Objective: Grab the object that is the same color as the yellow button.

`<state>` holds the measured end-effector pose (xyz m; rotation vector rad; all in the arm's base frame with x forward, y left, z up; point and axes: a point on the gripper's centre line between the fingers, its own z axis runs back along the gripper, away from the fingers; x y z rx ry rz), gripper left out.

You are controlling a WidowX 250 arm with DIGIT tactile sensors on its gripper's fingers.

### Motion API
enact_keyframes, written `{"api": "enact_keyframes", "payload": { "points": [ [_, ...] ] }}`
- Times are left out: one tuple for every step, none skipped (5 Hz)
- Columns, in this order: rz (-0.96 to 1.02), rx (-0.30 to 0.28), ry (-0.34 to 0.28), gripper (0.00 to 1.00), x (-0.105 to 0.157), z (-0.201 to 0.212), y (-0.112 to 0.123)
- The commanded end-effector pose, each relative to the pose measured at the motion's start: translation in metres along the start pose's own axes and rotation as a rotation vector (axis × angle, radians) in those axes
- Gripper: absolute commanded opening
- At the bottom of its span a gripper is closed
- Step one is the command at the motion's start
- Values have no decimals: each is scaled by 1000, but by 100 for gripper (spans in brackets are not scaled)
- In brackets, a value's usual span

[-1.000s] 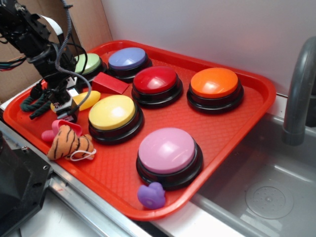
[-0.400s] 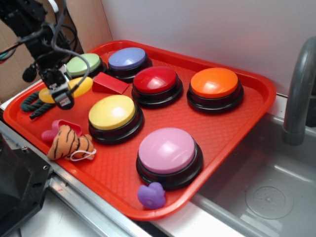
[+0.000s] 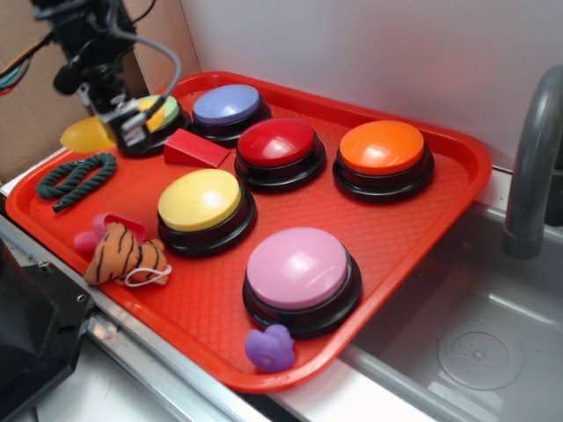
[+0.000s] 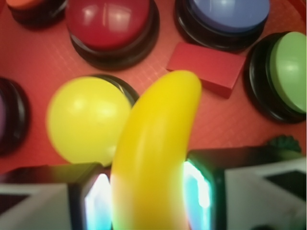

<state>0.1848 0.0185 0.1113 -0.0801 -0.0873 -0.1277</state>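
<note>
Now fingers [image 4: 148,201] pinching glossy yellow curved banana toy [image 4: 156,153], lifted above tray [image 3: 422,220].

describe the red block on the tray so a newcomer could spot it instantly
Start at the red tray with its six dome buttons. Go to its far-left corner, where the light-green button and blue button sit side by side. The red block lies on the tray floor just in front of them: the only flat-faced wedge there, not round, nearly matching the tray's colour.
</note>
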Motion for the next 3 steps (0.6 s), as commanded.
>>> {"api": "enact_keyframes", "payload": {
  "points": [
    [120, 74, -37, 0, 27, 41, -30],
    [165, 128, -33, 0, 37, 41, -46],
    [196, 160, -9, 0, 41, 32, -40]
  ]
}}
